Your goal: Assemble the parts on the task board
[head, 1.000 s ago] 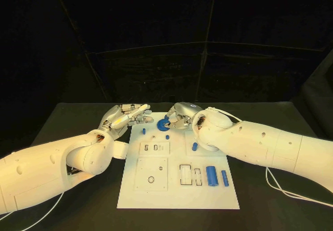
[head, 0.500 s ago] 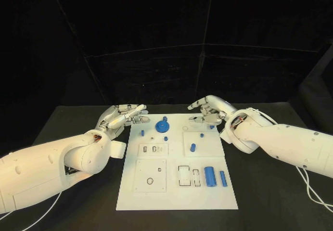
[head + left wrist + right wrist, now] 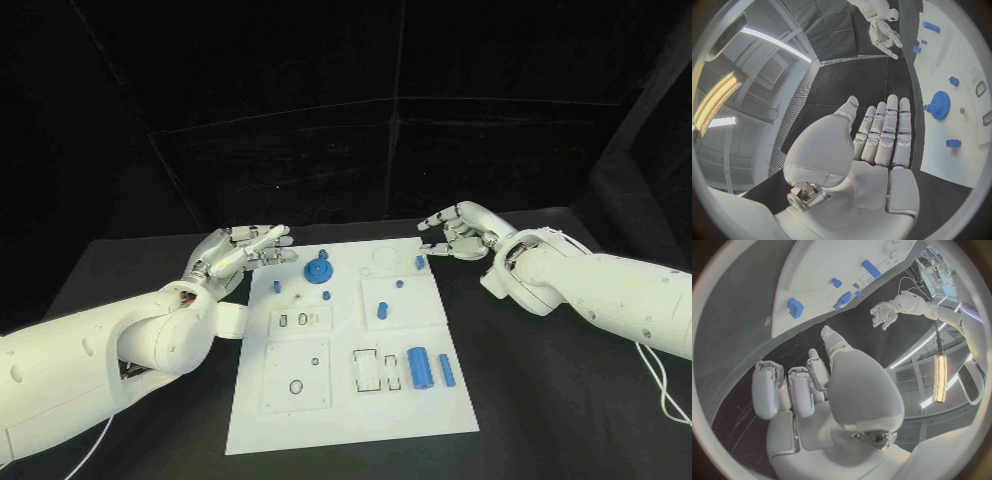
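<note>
The white task board [image 3: 353,400] lies lengthwise in the middle of the table. A blue gear [image 3: 316,270] lies on its far left part, also seen as the gear [image 3: 940,105] beside my left hand. Small blue pegs [image 3: 382,310] dot the far half, and two blue cylinders [image 3: 420,368] lie near the right edge. My left hand [image 3: 238,250] hovers at the board's far left corner, fingers [image 3: 891,130] straight and together, holding nothing. My right hand [image 3: 459,232] hangs off the far right corner, fingers [image 3: 786,390] loosely bent and empty.
The board [image 3: 836,265] has several rectangular recesses [image 3: 368,368] and an oval hole [image 3: 296,387] in its near half. Black table [image 3: 562,400] surrounds it on both sides. My left forearm [image 3: 87,360] reaches in from the left towards the board's far left corner.
My right hand has let go of the blue gear and pulled back to the right, off the board. The gear stays lying flat. The head camera has shifted; my left hand has barely moved.
</note>
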Available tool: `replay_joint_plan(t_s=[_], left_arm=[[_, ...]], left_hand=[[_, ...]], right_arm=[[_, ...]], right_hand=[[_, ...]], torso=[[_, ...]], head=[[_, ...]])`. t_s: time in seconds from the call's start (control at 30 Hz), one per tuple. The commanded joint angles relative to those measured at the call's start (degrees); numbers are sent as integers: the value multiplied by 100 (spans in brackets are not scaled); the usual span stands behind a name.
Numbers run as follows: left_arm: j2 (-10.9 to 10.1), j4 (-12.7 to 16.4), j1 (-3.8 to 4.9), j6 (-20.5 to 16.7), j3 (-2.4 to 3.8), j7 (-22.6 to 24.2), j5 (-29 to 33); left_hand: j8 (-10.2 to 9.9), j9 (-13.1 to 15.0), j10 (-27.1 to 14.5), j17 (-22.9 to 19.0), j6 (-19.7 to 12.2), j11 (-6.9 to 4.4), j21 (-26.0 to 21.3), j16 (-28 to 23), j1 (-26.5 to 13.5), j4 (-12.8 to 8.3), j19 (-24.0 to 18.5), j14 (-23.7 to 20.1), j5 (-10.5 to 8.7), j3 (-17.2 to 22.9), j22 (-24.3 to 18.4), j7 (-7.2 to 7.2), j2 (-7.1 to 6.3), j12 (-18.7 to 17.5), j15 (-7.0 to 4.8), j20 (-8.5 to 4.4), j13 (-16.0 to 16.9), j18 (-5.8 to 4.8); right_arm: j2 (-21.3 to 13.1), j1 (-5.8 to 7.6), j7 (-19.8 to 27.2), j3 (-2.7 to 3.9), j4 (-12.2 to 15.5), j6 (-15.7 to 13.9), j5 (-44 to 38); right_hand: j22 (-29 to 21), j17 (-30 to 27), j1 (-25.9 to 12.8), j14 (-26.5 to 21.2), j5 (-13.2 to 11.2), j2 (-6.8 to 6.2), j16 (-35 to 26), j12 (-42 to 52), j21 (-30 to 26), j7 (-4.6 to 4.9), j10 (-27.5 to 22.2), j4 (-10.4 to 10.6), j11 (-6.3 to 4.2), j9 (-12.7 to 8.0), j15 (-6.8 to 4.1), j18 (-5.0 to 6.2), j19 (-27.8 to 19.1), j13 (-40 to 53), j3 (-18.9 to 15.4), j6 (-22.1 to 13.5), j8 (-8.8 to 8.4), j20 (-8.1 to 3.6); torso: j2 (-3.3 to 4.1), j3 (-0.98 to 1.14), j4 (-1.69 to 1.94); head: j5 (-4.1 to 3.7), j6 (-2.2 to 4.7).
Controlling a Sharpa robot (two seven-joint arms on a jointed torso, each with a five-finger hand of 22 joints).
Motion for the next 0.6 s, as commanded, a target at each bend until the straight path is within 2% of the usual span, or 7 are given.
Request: replay_joint_plan(t_s=[0.03, 0.07, 0.17, 0.23, 0.4, 0.57, 0.6], left_arm=[[23, -21, -5, 108, 3, 78, -25], [27, -31, -7, 110, 3, 79, -25], [34, -57, -13, 118, 2, 79, -25], [37, -68, -16, 120, 2, 79, -25], [38, -82, -20, 127, 2, 79, -25], [47, -93, -21, 134, 2, 79, -25], [49, -94, -22, 135, 2, 78, -25]], left_hand=[[2, 9, -13, 9, -29, 9, -26, -23, 58, -34, 56, 4, 15, 2, -10, -1, 25, -26, 28, 2, 0, 81], [2, 9, -13, 9, -29, 9, -26, -23, 58, -34, 56, 4, 15, 2, -10, -1, 25, -26, 28, 2, 0, 81], [2, 9, -13, 9, -29, 9, -26, -23, 58, -34, 56, 4, 15, 2, -10, -1, 25, -26, 28, 2, 0, 81], [2, 9, -13, 9, -29, 9, -26, -23, 58, -34, 56, 4, 15, 2, -10, -1, 25, -26, 28, 2, 0, 81], [2, 9, -13, 9, -29, 9, -26, -23, 58, -34, 56, 4, 15, 2, -10, -1, 25, -26, 28, 2, 0, 81], [2, 9, -13, 9, -29, 9, -26, -23, 58, -34, 56, 4, 15, 2, -10, -1, 25, -26, 28, 2, 0, 81], [2, 9, -13, 9, -29, 9, -26, -23, 58, -34, 56, 4, 15, 2, -10, -1, 25, -26, 28, 2, 0, 81]], right_arm=[[12, -39, 145, 0, -128, 367, 81], [14, -62, 139, 0, -161, 404, 59], [23, -132, 123, 0, -233, 506, 16], [34, -165, 110, 0, -268, 555, -9], [91, -255, 77, 0, -390, 656, -121], [153, -289, 84, 1, -498, 674, -157], [164, -292, 85, 1, -511, 675, -160]], right_hand=[[357, 552, 49, 387, -35, 17, -11, -34, -29, 11, -37, -42, 7, -10, -36, -43, -36, -3, 7, 5, -3, -4], [352, 551, 49, 387, -35, 17, -11, -35, -31, 11, -38, -43, 7, -10, -36, -42, -40, -4, 7, 5, -4, -5], [347, 543, 49, 386, -35, 17, -14, -35, -34, 11, -38, -43, 7, -10, -36, -40, -44, -4, 6, 4, -4, -5], [347, 542, 49, 385, -35, 18, -14, -30, -33, 11, -34, -43, 8, -10, -36, -40, -44, 1, 5, 4, -4, -5], [338, 540, 47, 385, -36, 23, -15, -60, -38, 11, -59, -42, 8, -10, -36, -38, -51, -31, 4, 6, -3, -5], [336, 544, 41, 386, -36, 35, -15, -78, -39, 13, -72, -39, 10, -11, -35, -38, -52, -48, 0, 0, -7, -5], [337, 545, 37, 386, -35, 40, -15, -76, -39, 14, -71, -36, 11, -12, -34, -38, -51, -46, -2, -3, -8, -5]], torso=[[8, 16, 9], [9, 22, 8], [13, 17, 1], [6, 5, -2], [7, -1, -7], [4, 1, 10], [4, -5, 18]], head=[[5, -25], [11, -30], [17, -37], [21, -42], [23, -46], [8, -45], [2, -46]])
